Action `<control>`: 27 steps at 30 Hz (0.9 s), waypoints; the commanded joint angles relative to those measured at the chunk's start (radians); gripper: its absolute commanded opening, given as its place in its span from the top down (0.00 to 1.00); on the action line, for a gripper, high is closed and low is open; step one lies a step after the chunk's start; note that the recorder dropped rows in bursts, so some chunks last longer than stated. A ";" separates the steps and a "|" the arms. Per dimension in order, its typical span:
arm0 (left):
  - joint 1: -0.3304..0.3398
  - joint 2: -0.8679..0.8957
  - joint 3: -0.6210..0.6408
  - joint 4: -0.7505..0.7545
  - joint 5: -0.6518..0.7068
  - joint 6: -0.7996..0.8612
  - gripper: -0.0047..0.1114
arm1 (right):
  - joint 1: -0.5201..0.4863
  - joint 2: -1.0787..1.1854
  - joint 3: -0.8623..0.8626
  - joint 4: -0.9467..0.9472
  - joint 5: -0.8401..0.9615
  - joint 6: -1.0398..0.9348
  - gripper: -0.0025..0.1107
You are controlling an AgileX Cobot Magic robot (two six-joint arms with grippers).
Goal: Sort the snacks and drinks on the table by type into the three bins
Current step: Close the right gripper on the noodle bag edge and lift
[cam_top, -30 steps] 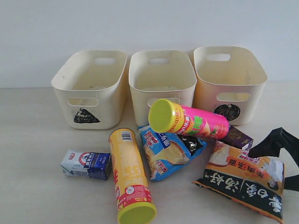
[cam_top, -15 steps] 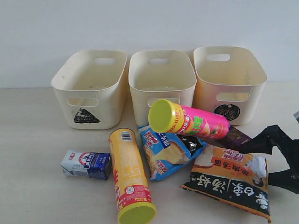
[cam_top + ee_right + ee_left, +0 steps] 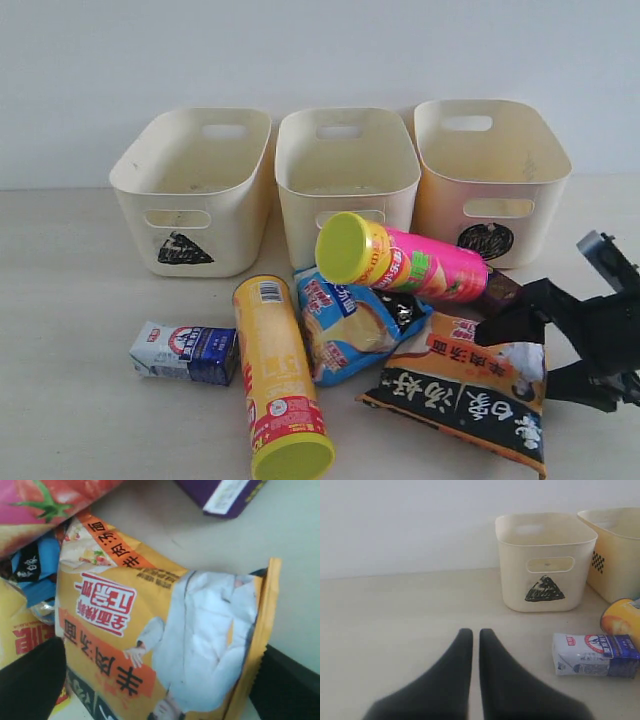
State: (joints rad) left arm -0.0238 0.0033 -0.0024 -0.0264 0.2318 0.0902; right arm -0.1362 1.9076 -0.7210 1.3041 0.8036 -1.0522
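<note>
My right gripper (image 3: pixel 520 360) is open wide and straddles the right end of the orange-black bag (image 3: pixel 450 390), which fills the gap between the fingers (image 3: pixel 30 680) in the right wrist view. The dark purple carton (image 3: pixel 500 290) lies just behind the bag, under the pink cylinder (image 3: pixel 410 262). The blue bag (image 3: pixel 355 325), yellow cylinder (image 3: pixel 277 375) and white-blue carton (image 3: pixel 185 352) lie further left on the table (image 3: pixel 70 300). My left gripper (image 3: pixel 476 632) is shut and empty, hovering short of the white-blue carton (image 3: pixel 595 655); the exterior view does not show it.
Three cream bins stand in a row at the back: triangle bin (image 3: pixel 195 190), square bin (image 3: pixel 345 180) and circle bin (image 3: pixel 490 170). The triangle bin (image 3: pixel 545 560) also shows in the left wrist view. A white wall rises behind them.
My right gripper has moved left, and the orange-black bag has slid left with it toward the blue bag. The pink cylinder and blue bag shifted slightly.
</note>
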 commanded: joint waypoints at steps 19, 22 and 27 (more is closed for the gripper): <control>0.003 -0.003 0.002 0.000 -0.007 0.004 0.92 | 0.156 0.165 0.031 -0.192 -0.381 0.015 0.97; 0.003 -0.003 0.002 0.000 -0.007 0.004 0.92 | 0.156 0.143 0.031 -0.199 -0.381 0.013 0.97; 0.003 -0.003 0.002 0.000 -0.007 0.004 0.92 | 0.156 0.053 0.031 -0.231 -0.385 0.035 0.97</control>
State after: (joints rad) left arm -0.0238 0.0033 -0.0024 -0.0264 0.2318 0.0902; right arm 0.0094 1.9411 -0.7474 1.3076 0.6682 -1.0189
